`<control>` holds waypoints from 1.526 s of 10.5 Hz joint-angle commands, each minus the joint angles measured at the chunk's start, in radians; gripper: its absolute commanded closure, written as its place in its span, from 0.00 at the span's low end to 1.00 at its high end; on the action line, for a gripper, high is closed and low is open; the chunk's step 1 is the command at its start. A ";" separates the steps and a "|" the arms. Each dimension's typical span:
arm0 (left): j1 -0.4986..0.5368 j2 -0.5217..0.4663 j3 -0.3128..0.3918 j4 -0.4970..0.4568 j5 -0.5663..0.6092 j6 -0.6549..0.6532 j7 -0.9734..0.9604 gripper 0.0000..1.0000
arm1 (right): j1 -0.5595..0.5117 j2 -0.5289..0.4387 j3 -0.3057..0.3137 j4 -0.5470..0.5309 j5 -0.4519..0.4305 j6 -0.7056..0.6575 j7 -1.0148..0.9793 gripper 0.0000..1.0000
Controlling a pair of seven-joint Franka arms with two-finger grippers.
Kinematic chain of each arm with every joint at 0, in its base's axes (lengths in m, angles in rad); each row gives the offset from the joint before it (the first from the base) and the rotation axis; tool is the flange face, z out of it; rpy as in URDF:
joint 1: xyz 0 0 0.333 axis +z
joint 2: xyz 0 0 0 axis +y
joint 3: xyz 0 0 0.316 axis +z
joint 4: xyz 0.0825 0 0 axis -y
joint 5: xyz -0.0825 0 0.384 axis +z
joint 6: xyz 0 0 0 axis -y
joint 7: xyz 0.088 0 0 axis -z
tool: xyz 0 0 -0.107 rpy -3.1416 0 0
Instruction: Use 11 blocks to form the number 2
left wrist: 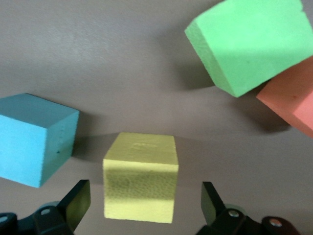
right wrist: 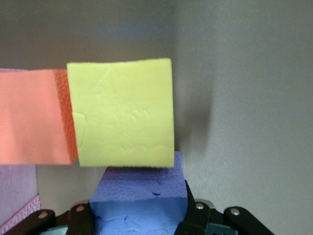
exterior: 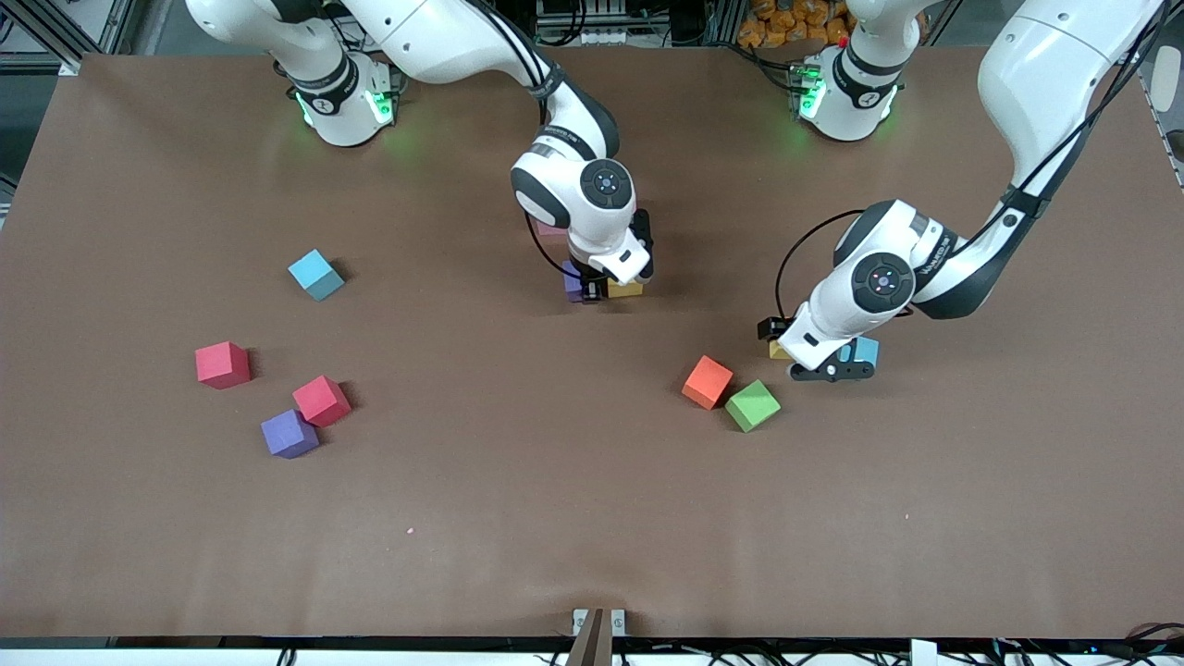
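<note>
- Right wrist view: right gripper point(right wrist: 139, 218) clenches a purple block point(right wrist: 139, 205), seating it against the yellow block point(right wrist: 122, 112) of the digit.
- Left gripper point(left wrist: 142, 205), lower centre, straddles another yellow cube point(left wrist: 140, 176), jaws released, ready to grab.

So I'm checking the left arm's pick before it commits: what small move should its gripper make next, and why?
Probably lower a little and close. The left gripper is open, with one finger on each side of the small matte yellow cube, which rests on the brown table apart from the light-blue cube. The right gripper is shut on a purple cube at the digit.
</note>
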 commanded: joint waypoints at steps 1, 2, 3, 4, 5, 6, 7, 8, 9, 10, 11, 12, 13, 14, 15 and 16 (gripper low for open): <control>-0.010 0.028 -0.001 0.011 0.017 0.003 -0.034 0.00 | 0.015 0.013 -0.006 0.007 -0.004 0.012 0.018 0.77; -0.010 0.039 0.002 0.011 0.024 0.003 -0.034 0.00 | 0.015 0.016 -0.006 0.007 -0.004 0.012 0.018 0.76; -0.007 0.045 0.003 0.009 0.042 0.003 -0.034 0.00 | 0.015 0.018 -0.006 0.012 -0.004 0.014 0.018 0.74; -0.007 0.045 0.013 0.008 0.044 0.003 -0.034 0.00 | 0.015 0.019 -0.006 0.013 -0.004 0.015 0.018 0.72; -0.007 0.045 0.016 0.006 0.044 0.003 -0.034 0.00 | 0.015 0.018 -0.006 0.013 -0.004 0.017 0.018 0.35; -0.009 0.047 0.017 0.006 0.044 0.003 -0.034 0.00 | 0.012 0.018 -0.006 0.013 -0.004 0.021 0.018 0.00; -0.009 0.051 0.020 0.006 0.044 0.003 -0.034 0.00 | 0.011 0.015 -0.006 0.013 -0.004 0.022 0.018 0.00; -0.009 0.052 0.026 0.006 0.044 0.003 -0.034 0.00 | 0.009 0.010 -0.006 0.013 -0.004 0.018 0.018 0.00; -0.007 0.050 0.026 0.008 0.044 0.000 -0.034 0.00 | 0.008 0.007 -0.005 0.013 -0.003 0.012 0.018 0.00; -0.003 0.044 0.026 0.009 0.044 -0.005 -0.034 0.00 | 0.009 -0.001 -0.004 0.012 -0.003 0.005 0.018 0.00; 0.003 0.039 0.026 0.011 0.044 -0.007 -0.032 0.00 | 0.009 -0.017 -0.004 0.012 -0.003 -0.009 0.018 0.00; 0.006 0.030 0.025 0.014 0.043 -0.008 -0.034 0.00 | 0.009 -0.037 -0.004 0.010 -0.003 -0.030 0.011 0.00; 0.005 0.030 0.025 0.012 0.043 -0.008 -0.035 0.00 | 0.008 -0.060 -0.004 0.010 -0.003 -0.055 0.011 0.00; -0.003 0.039 0.026 0.011 0.043 -0.008 -0.040 0.00 | 0.003 -0.079 -0.004 0.007 -0.003 -0.073 0.008 0.00; -0.006 0.047 0.026 0.011 0.043 -0.008 -0.047 0.03 | 0.000 -0.093 -0.003 0.006 -0.003 -0.087 0.008 0.00; -0.007 0.053 0.026 0.011 0.043 -0.008 -0.047 0.09 | -0.005 -0.105 -0.004 0.005 -0.003 -0.098 0.008 0.00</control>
